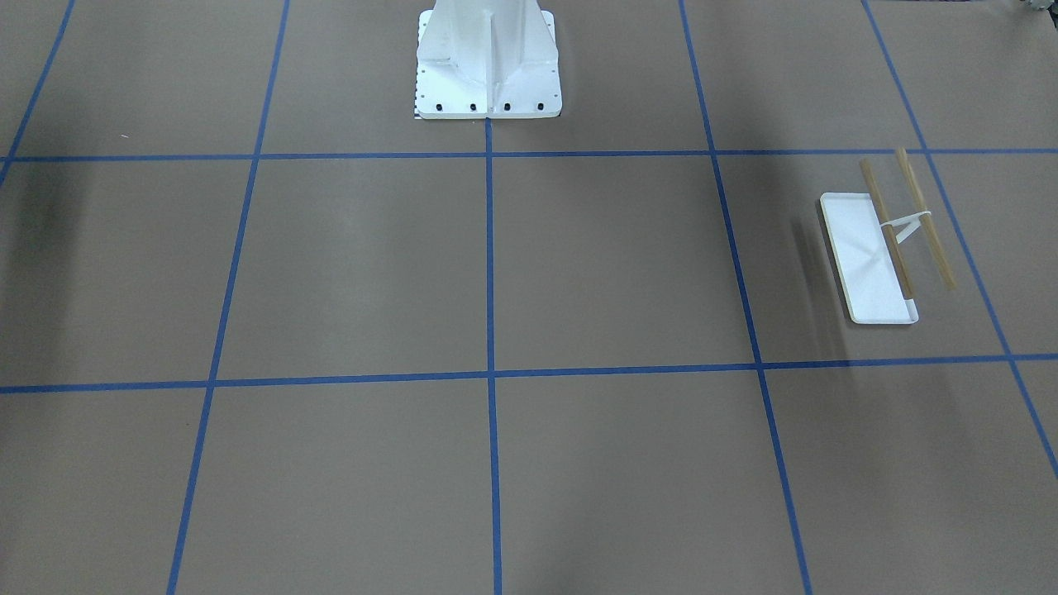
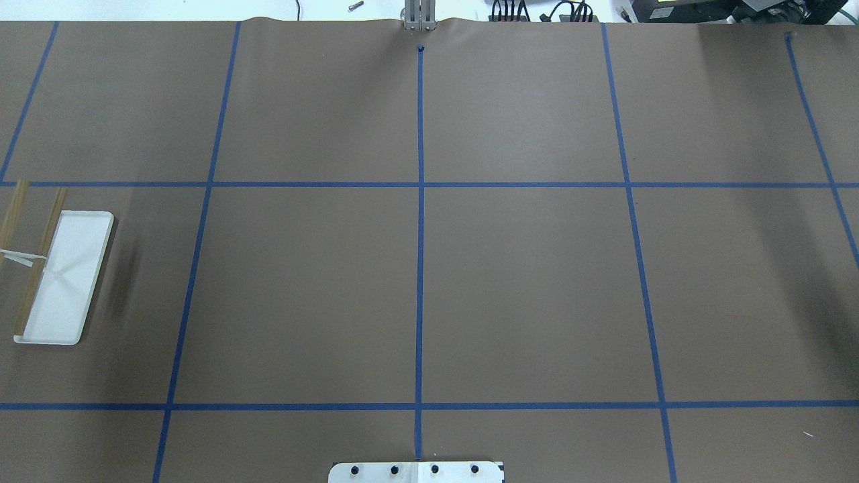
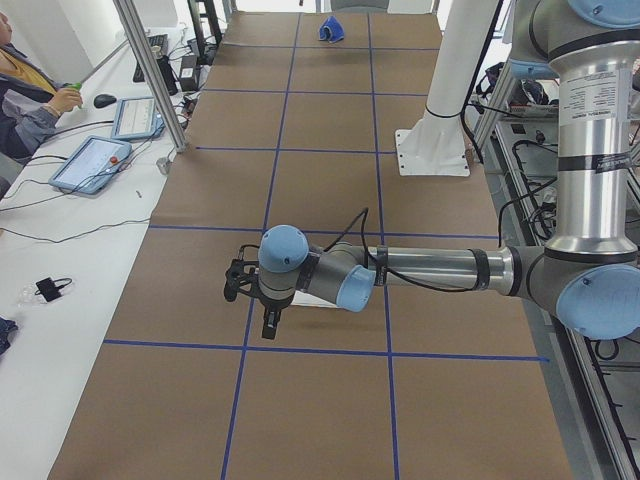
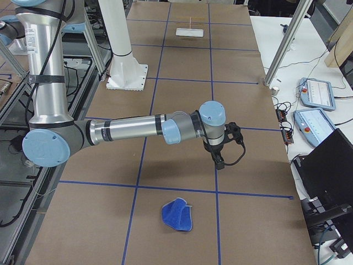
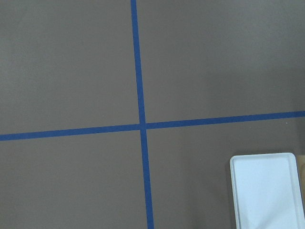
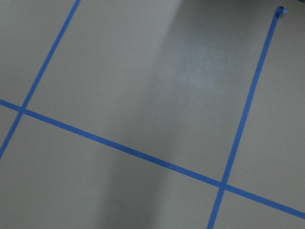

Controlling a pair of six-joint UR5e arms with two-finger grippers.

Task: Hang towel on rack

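The blue towel [image 4: 177,215] lies crumpled on the brown table at the robot's right end; in the exterior left view it [image 3: 333,30] is far off. The rack [image 1: 864,248], a white tray with two wooden rods [image 1: 926,219], stands at the robot's left end; it also shows in the overhead view [image 2: 67,282], the exterior right view [image 4: 190,32] and the left wrist view [image 5: 267,191]. My left gripper [image 3: 270,330] hangs above the table near the rack. My right gripper [image 4: 220,163] points down, some way from the towel. I cannot tell whether either is open or shut.
The white bolted pedestal [image 1: 488,66] stands at the robot's edge of the table. Blue tape lines divide the brown surface into squares. An operator [image 3: 20,90] sits by tablets [image 3: 90,160] beside the table. A metal post [image 4: 281,49] rises at the far edge.
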